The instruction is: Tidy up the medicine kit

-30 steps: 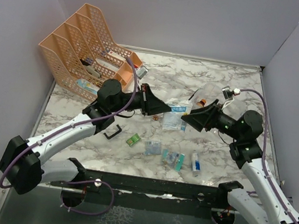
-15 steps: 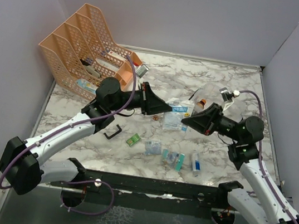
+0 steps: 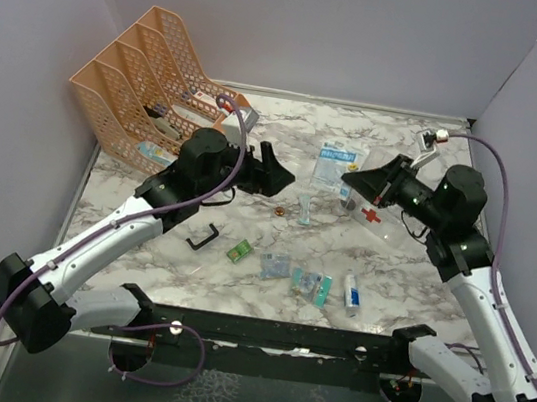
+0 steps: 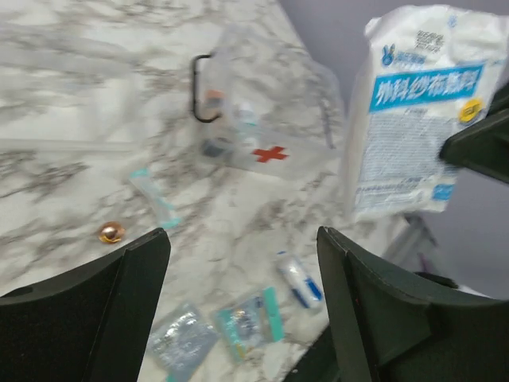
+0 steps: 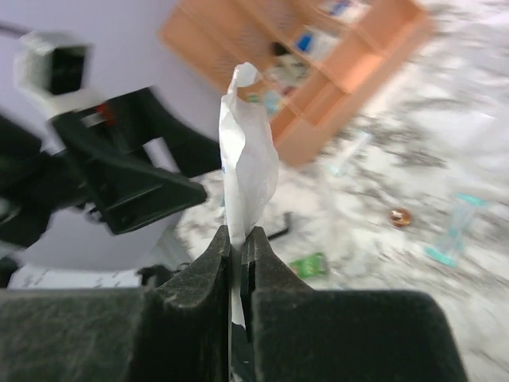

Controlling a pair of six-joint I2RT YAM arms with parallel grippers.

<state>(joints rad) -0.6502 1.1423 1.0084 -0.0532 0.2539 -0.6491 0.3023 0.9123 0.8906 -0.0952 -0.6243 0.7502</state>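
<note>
Right now your medicine kit (image 3: 377,219) lies on the marble table (image 3: 289,128), right of centre beneath the right arm; clear-walled, red cross, black handle, some contents dimly inside. The right gripper (image 5: 241,236) is clenched on a gauze packet (image 5: 248,159), held aloft just beside the kit; the left gripper (image 3: 280,175) hangs spread, holding nothing. You're likely mid-packing; next, bring the packet over the kit's opening before letting go.

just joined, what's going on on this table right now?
Two arms are sorting first-aid supplies on a marble table. The right gripper has its jaws shut on a white gauze packet, held in the air close to the medicine kit, the clear box with the red cross. The left gripper hangs nearby, jaws open and empty. Small sachets and a tube lie loose near the arms' bases. The packet is not yet in the kit.
</note>
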